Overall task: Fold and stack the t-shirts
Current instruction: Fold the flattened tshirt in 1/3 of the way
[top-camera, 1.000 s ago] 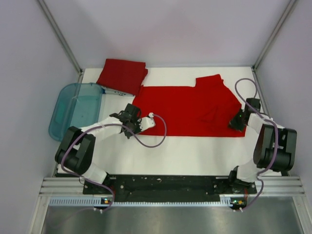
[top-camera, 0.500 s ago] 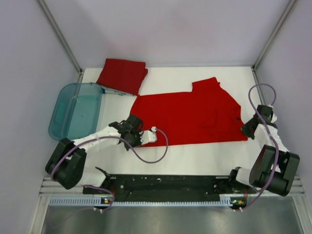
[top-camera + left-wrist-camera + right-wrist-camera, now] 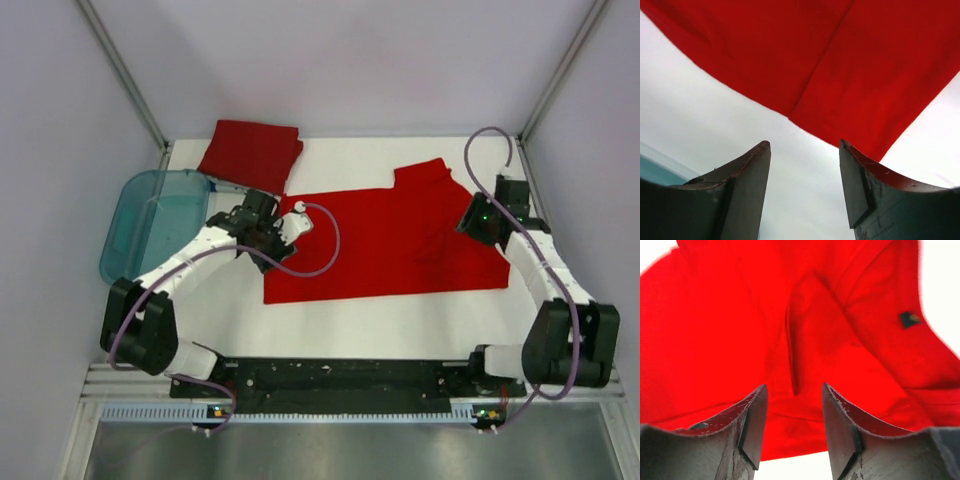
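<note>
In the top external view, a white table (image 3: 350, 325) fills the middle of the frame. A spread t-shirt (image 3: 380, 235), plain red, lies flat across its centre, with one sleeve poking toward the top of the frame right of centre. A folded t-shirt (image 3: 250, 155), the same red, sits in the upper left of the table, apart from the spread one. A translucent teal tub (image 3: 155, 225) stands at the left edge. The left gripper (image 3: 265, 238) hangs at the left border of the spread t-shirt, a purple cable (image 3: 337, 240) looping beside it over the cloth. The right gripper (image 3: 478, 220) sits over the shirt's right part, near its crumpled right end. From this height the set of either pair of jaws cannot be made out.

In the left wrist view, the left gripper (image 3: 804, 147) has its two dark fingers (image 3: 747, 175) parted at the bottom of the frame, with only bare table (image 3: 715, 125) in the gap between them. The spread t-shirt (image 3: 865, 75) covers the upper part of the frame, a straight crease running down it to its edge. A sliver of the tub (image 3: 647, 167) shows at the lower left.

In the right wrist view, the right gripper (image 3: 793, 390) likewise has its fingers (image 3: 840, 415) apart, gripping nothing. The spread t-shirt (image 3: 715, 330) fills nearly the whole frame beyond them, rumpled, with one ridge running up from between the fingertips. A small dark label (image 3: 910, 319) sits on the cloth at the upper right, and white table (image 3: 940, 280) shows in the upper right corner.
</note>
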{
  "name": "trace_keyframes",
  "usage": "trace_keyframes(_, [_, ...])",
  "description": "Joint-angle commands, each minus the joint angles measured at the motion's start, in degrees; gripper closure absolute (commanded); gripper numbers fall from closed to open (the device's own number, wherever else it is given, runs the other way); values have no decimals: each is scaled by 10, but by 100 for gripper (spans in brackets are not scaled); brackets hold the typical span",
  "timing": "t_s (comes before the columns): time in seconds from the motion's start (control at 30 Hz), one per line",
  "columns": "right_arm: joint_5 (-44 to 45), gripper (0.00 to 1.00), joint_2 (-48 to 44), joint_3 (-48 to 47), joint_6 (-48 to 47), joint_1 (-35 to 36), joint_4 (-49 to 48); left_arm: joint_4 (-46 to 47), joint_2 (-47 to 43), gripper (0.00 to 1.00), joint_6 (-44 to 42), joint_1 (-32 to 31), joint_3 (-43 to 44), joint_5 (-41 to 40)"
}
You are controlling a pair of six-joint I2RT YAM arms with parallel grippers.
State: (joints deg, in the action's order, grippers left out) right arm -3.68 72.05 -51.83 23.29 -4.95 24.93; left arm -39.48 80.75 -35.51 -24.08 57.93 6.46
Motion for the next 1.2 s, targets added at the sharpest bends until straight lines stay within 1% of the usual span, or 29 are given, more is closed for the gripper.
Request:
trace_keyframes(0.0, [-55,52,91,-17,-16,45,25,7,60,39,64,0,26,11])
trace_keyframes(0.13, [-63,52,137,-30,-20,74,19,21,87,38,78,0,17,-8])
trace_keyframes(0.23, [-58,53,163,-42,-25,93,16,25,94,39,80,0,10,-11])
trace_keyframes(0.4, [-54,58,194,-52,-12,93,15,24,90,39,76,0,8,-17])
trace_keyframes(0.6, [-103,59,207,-72,-18,98,11,24,83,39,71,0,9,-20])
trace_keyframes(0.77, [-113,59,248,-123,-23,118,-1,23,85,39,69,0,11,-26])
trace_keyframes(0.97, [-128,59,317,-221,-15,146,4,23,75,39,62,1,7,-31])
trace_keyframes(1.07, [-117,59,311,-254,-32,160,23,26,71,39,61,1,3,-35])
trace_keyframes(1.17, [-82,59,273,-249,-47,160,46,27,71,39,60,1,3,-36])
